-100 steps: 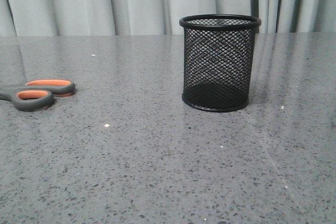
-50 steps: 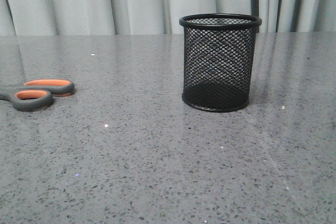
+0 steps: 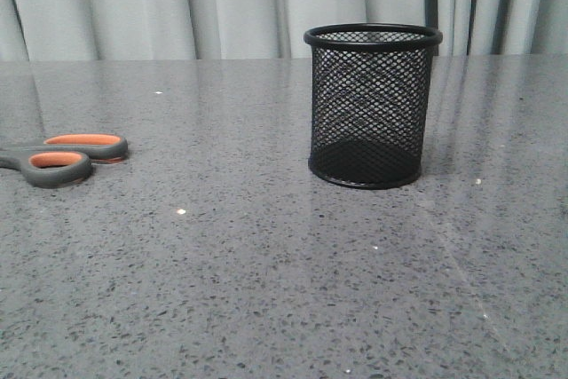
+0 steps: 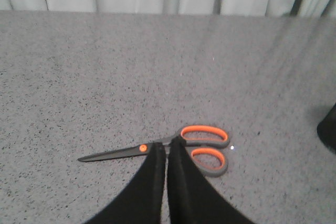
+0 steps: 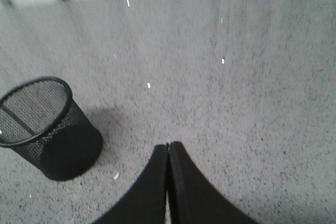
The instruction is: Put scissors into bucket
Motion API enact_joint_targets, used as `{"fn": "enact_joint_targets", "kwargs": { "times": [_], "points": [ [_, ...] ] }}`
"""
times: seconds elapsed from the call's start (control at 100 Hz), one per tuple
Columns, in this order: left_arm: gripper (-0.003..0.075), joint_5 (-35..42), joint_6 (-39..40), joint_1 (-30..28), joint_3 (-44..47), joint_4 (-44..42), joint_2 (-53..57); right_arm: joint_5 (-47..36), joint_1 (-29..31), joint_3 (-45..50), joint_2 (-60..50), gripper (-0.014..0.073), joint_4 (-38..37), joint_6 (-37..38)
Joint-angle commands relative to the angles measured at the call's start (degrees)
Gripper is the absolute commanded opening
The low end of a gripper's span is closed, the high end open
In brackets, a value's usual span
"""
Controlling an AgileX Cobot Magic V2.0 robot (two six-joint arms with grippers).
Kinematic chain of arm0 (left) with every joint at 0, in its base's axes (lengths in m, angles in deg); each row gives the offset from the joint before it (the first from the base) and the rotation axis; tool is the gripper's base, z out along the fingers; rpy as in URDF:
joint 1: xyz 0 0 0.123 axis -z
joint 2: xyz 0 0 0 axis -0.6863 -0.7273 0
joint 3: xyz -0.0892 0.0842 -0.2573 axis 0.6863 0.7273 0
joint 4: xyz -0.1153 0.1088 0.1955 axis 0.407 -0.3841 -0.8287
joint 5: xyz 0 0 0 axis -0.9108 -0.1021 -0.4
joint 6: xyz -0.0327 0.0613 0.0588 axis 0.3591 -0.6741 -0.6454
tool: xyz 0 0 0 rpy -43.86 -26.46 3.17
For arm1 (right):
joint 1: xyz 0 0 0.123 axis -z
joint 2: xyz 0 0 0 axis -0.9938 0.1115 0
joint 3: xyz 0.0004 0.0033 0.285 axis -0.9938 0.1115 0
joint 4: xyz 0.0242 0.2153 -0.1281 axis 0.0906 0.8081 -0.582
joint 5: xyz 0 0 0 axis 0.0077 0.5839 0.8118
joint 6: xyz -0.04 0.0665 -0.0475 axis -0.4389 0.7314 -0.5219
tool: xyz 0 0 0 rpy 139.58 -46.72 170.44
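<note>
The scissors (image 3: 60,158) lie flat on the grey table at the far left of the front view; only their grey, orange-lined handles show there. The left wrist view shows the whole pair (image 4: 113,153), blades closed. My left gripper (image 4: 166,145) hangs above them near the pivot, fingers together, holding nothing. The bucket (image 3: 371,108), a black wire-mesh cup, stands upright and empty right of centre. It also shows in the right wrist view (image 5: 50,129), off to one side of my right gripper (image 5: 168,145), which is shut and empty above the table. Neither gripper shows in the front view.
The grey speckled table (image 3: 266,290) runs back to pale curtains (image 3: 222,2). A dark edge of the bucket shows at the border of the left wrist view (image 4: 328,129). A few small white specks lie on the table.
</note>
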Motion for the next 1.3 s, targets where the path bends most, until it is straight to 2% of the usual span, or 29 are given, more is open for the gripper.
{"fn": "enact_joint_targets", "kwargs": {
  "times": [0.0,0.13,0.25,0.35,0.4,0.46,0.57,0.64,0.71,0.77,1.04,1.2,1.29],
  "points": [
    [-0.0020,-3.0,-4.0,-0.1,-7.1,0.5,-6.4,1.8,0.0,-6.2,5.6,-0.0055,-1.0,-0.8],
    [-0.0019,-7.9,-4.3,-0.1,-12.2,0.7,-13.3,6.2,-0.1,-10.5,11.1,-0.0055,-0.9,-4.7],
    [-0.0018,-10.3,-5.1,-0.1,-14.8,1.8,-17.6,6.6,-0.1,-11.6,13.0,-0.0055,0.4,-5.3],
    [-0.0017,-10.6,-10.1,-0.1,-15.6,5.3,-19.3,7.2,-0.1,-11.7,13.0,-0.0027,4.6,-9.9],
    [-0.0011,-10.4,-12.3,-0.1,-15.6,7.0,-19.5,7.5,-0.1,-11.7,13.0,0.0029,6.6,-11.8],
    [0.0027,-10.5,-15.2,-0.1,-15.6,9.5,-20.1,7.6,-0.1,-11.7,13.0,0.0147,7.2,-12.2],
    [0.0169,-10.6,-16.6,-0.1,-15.6,11.1,-21.0,8.2,-0.1,-11.7,13.0,0.0397,7.2,-12.2],
    [0.0290,-10.9,-16.7,-0.1,-15.6,11.1,-21.7,8.5,-0.1,-11.7,13.0,0.0462,7.2,-12.2],
    [0.0405,-11.7,-17.6,-0.1,-15.6,11.3,-22.5,8.4,-0.1,-11.7,13.0,0.0456,7.2,-12.3],
    [0.0444,-12.8,-18.5,-0.1,-15.6,11.5,-23.2,8.4,-0.1,-11.7,13.0,0.0456,7.2,-12.3],
    [0.0420,-16.1,-27.6,-0.1,-17.9,12.5,-27.5,8.1,-0.1,-11.9,13.0,0.0456,7.2,-12.3],
    [0.0420,-23.4,-31.1,-0.1,-26.0,11.5,-36.2,8.1,-0.1,-11.9,13.0,0.0456,7.2,-12.3],
    [0.0420,-27.2,-35.5,-0.1,-32.3,9.4,-42.3,8.1,-0.1,-11.9,13.0,0.0456,7.2,-12.3]
  ]
}}
